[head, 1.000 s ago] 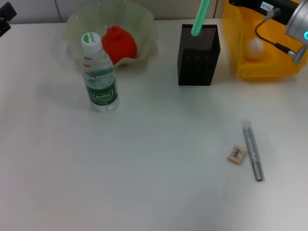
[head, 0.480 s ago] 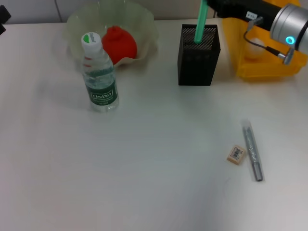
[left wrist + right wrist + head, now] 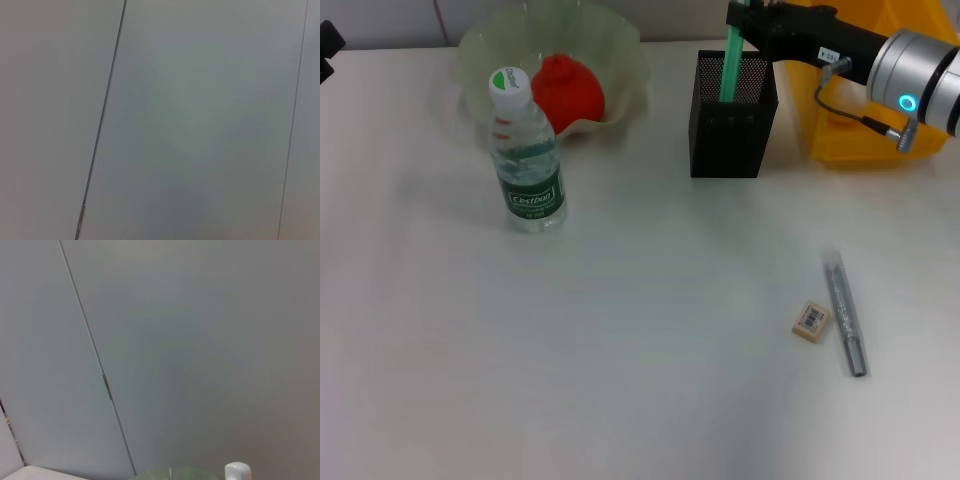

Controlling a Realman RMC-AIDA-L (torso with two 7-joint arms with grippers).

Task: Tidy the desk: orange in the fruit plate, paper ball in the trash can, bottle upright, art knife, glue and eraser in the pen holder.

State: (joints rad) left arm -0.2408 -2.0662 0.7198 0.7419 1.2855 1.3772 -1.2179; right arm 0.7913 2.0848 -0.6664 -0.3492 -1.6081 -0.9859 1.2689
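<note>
Reaching in from the right edge of the worktop (image 3: 620,380), the right arm holds its tool (image 3: 742,14) above the pen holder (image 3: 732,112), which stands at the far edge, right of middle. The tool is closed on a green stick (image 3: 729,70) that hangs nearly upright with its lower end inside the mesh cup; it may be the glue, but the head view does not settle that. Just beside the pen holder, at the far right corner, sits the yellow trash can (image 3: 840,140), partly hidden behind the arm.

The left tool (image 3: 328,45) is a dark sliver at the far left corner, well apart from everything; whether its fingers are wide or narrow cannot be told.

The fruit plate (image 3: 620,50) stands at the far edge, left of middle, with the orange (image 3: 568,92) lying in it. The bottle (image 3: 525,150) stands upright, cap on, just in front of the plate and overlapping its rim in the head view.

Toward the near right part of the worktop lies the eraser (image 3: 810,322), label up, and just beside it on the right a slim grey art knife (image 3: 844,312), lying roughly front to back. The two look almost touching.

Both wrist views show mainly a pale panelled wall (image 3: 200,120); the right wrist one also catches a white cap (image 3: 237,472) and a green rim at its edge.
</note>
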